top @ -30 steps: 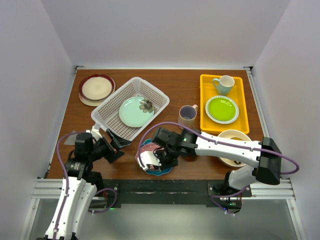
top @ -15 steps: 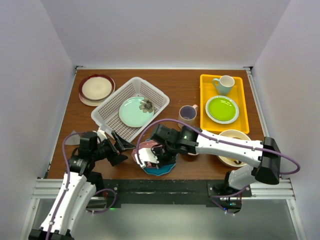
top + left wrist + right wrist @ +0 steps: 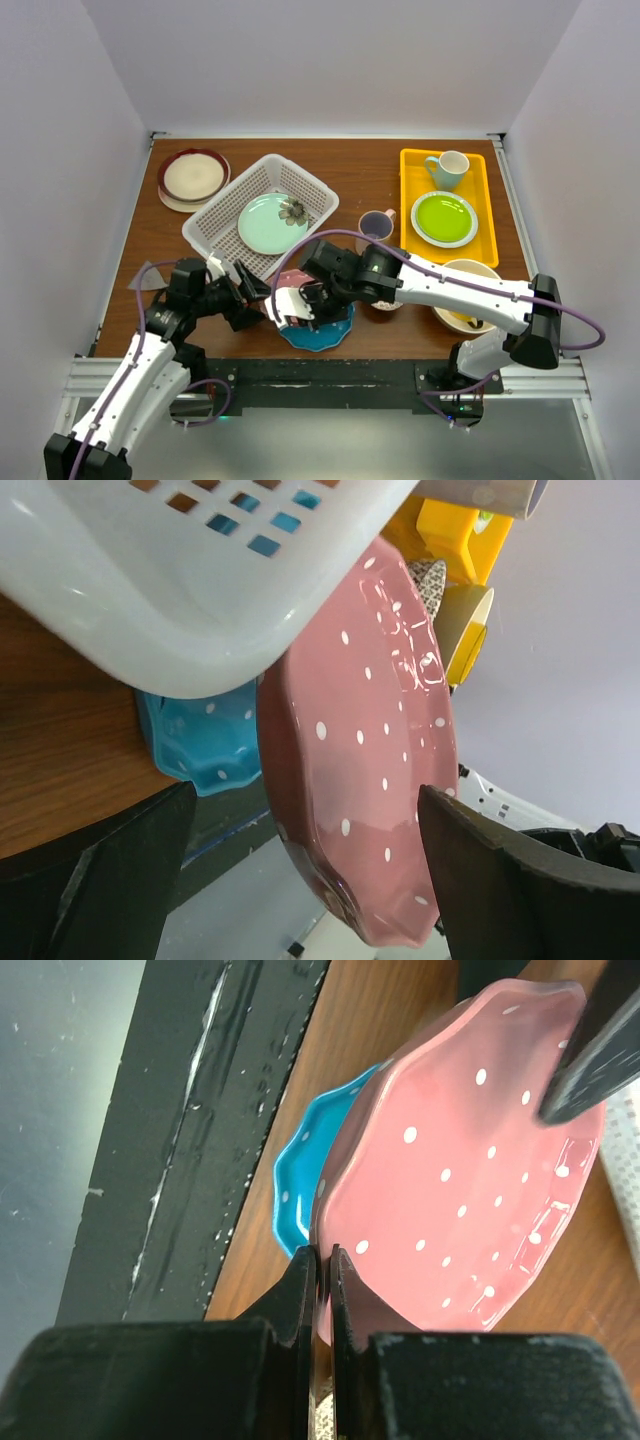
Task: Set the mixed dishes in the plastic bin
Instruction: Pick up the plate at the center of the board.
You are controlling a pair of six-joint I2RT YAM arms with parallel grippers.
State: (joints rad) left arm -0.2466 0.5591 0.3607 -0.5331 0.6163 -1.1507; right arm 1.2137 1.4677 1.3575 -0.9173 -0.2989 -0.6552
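Right end effector (image 3: 322, 1255) clamped on rim of tilted pink dotted plate (image 3: 470, 1190), blue dotted plate (image 3: 300, 1185) beneath. Left end effector (image 3: 305, 795) spread wide, pink plate directly ahead, plastic bin (image 3: 150, 590) just beside.

Finding one: my right claw (image 3: 303, 303), clamped on the rim of the pink dotted plate (image 3: 288, 306), now sits higher than a second ago, and the plate has travelled with it. Finding two: more of the blue dotted plate (image 3: 326, 333) underneath now lies uncovered. Finding three: my left claw (image 3: 254, 297) has advanced rightward, and its spread jaws now stand just beside the pink plate's left edge.
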